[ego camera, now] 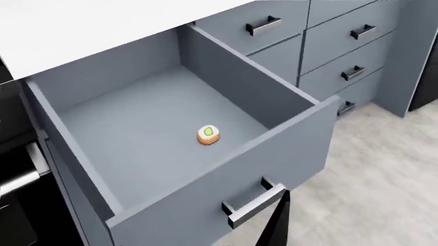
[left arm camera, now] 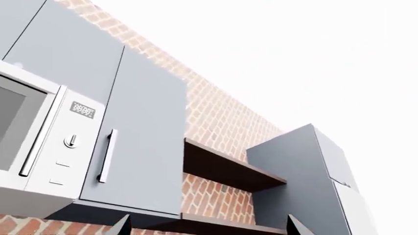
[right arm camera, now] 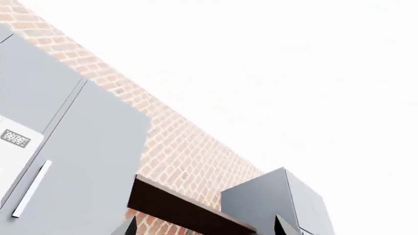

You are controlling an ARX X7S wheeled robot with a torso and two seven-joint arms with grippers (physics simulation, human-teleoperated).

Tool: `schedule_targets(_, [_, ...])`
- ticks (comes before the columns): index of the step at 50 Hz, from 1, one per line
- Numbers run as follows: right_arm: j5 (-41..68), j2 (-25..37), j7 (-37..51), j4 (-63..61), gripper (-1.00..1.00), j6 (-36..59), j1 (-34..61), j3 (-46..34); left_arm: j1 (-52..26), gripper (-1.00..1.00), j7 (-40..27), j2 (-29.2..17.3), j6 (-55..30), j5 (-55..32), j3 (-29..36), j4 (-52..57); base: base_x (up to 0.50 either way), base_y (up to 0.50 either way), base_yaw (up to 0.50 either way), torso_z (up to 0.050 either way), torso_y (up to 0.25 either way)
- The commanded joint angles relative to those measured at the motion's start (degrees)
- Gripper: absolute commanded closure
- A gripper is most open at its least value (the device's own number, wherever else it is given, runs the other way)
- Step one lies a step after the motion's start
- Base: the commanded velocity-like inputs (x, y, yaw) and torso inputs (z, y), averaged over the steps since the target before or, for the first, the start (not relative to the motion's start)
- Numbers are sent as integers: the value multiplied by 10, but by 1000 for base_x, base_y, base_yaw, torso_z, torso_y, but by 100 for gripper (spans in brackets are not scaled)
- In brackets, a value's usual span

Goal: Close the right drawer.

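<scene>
In the head view the left drawer [ego camera: 164, 133] stands pulled far out under the white countertop, a wide blue-grey box with tall plain walls. Its dark bar handle [ego camera: 253, 203] sits on the flat front, low in the view. A small sushi roll piece [ego camera: 208, 135] lies on the drawer floor. A dark pointed finger [ego camera: 277, 225] rises just beside the handle's right end; I cannot tell which arm it belongs to. Both wrist views point up at the wall units. The left gripper [left arm camera: 209, 230] and the right gripper [right arm camera: 207, 229] each show two fingertips wide apart with nothing between them.
Narrower stacked grey drawers [ego camera: 342, 36] with short black handles stand to the right of the open drawer. A dark oven front [ego camera: 14, 179] is at the left. Pale floor [ego camera: 383, 174] lies at the right. Overhead are a microwave [left arm camera: 39, 142], grey wall cabinets [left arm camera: 144, 137] and brown shelves [left arm camera: 228, 169].
</scene>
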Motion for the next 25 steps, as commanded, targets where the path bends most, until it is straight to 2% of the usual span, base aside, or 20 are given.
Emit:
schedule_targets(1, [-1,5,7,4,-100,-5,-4,-1,14,-100,5,3,0,5,-9,0,-81,68,-500,0,0])
schedule_targets(25, [-2,13,16,5,-100,0,1,-6,31,-100,26,13,-2,-4,-37,0,-72,71,-500,0,0])
